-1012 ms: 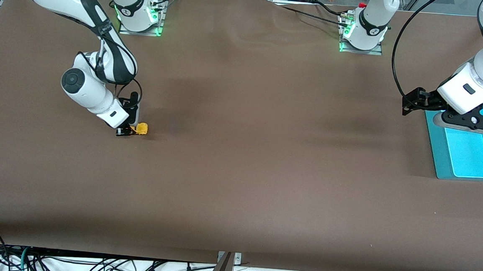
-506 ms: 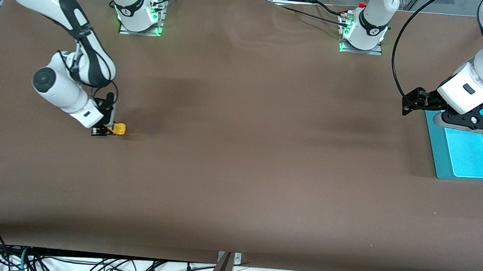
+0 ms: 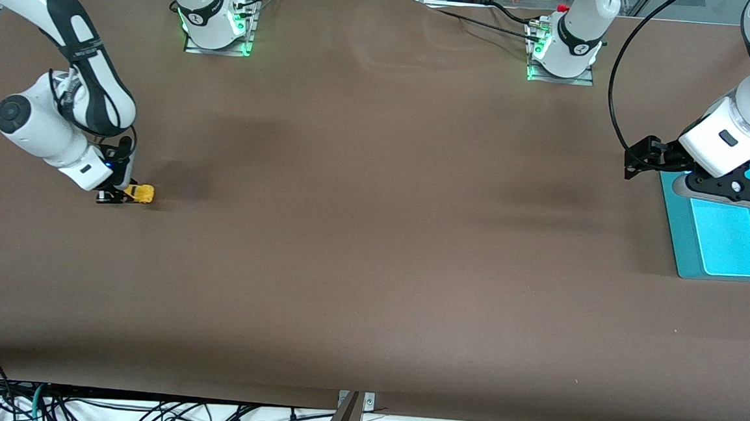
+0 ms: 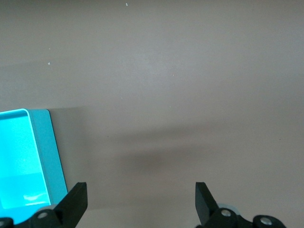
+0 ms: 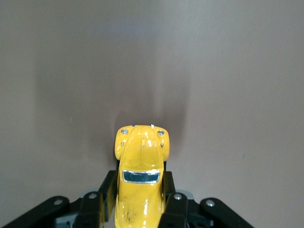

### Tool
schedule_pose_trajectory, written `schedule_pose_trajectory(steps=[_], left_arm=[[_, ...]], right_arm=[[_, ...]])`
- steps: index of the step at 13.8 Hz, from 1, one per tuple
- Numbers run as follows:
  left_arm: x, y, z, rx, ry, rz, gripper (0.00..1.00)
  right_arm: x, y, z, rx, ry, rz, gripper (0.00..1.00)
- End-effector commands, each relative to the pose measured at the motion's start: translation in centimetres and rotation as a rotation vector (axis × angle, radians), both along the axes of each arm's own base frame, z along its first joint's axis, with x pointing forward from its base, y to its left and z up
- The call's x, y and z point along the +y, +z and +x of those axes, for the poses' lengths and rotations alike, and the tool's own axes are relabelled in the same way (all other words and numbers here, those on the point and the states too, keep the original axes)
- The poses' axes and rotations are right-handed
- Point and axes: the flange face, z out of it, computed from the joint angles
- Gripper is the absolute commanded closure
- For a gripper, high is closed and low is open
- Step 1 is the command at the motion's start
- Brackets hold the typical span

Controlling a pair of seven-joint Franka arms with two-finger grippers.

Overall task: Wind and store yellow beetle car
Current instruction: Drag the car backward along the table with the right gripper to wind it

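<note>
The yellow beetle car (image 3: 140,193) sits low on the brown table near the right arm's end, and it fills the lower middle of the right wrist view (image 5: 141,173). My right gripper (image 3: 122,196) is shut on the car's sides, and its black fingers (image 5: 102,190) press both flanks. My left gripper (image 3: 642,160) is open and empty, held still beside the teal tray (image 3: 679,219). In the left wrist view its black fingertips (image 4: 76,202) stand wide apart over bare table, with the tray's corner (image 4: 45,152) beside them.
The teal tray (image 3: 725,238) lies at the left arm's end of the table. Both arm bases (image 3: 214,18) stand along the table's top edge. Cables hang below the table's front edge (image 3: 350,404).
My right gripper has dragged the yellow beetle car along the table toward the right arm's end. The left arm has not moved.
</note>
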Motion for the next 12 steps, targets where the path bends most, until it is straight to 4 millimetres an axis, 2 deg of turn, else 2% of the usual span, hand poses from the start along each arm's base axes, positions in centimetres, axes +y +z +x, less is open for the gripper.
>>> schedule_pose_trajectory(steps=[1, 3, 6, 8, 9, 10, 12], left_arm=[[0.0, 0.7, -0.3, 0.001, -0.015, -0.011, 0.0], [0.0, 0.8, -0.2, 0.0, -0.013, -0.011, 0.0], [0.0, 0.7, -0.3, 0.001, -0.013, -0.011, 0.0], [0.0, 0.8, -0.2, 0.0, -0.013, -0.011, 0.0], [0.1, 0.7, -0.2, 0.001, -0.011, -0.011, 0.0], [0.1, 0.7, -0.2, 0.001, -0.011, -0.011, 0.0], [0.0, 0.7, -0.3, 0.001, -0.013, -0.011, 0.0]], right_arm=[[-2.3, -1.7, -1.6, 0.053, 0.01, 0.013, 0.83], [-2.3, -1.6, -1.5, 0.051, 0.002, 0.014, 0.81], [-1.9, -1.3, -1.2, 0.059, 0.008, 0.019, 0.69], [-1.2, -0.9, -0.6, 0.056, 0.017, 0.025, 0.49], [-1.0, -0.9, -0.5, 0.06, 0.01, 0.027, 0.18], [-0.9, -0.5, -0.1, 0.058, 0.015, 0.028, 0.0], [0.0, 0.3, 0.7, 0.068, 0.026, 0.038, 0.0]])
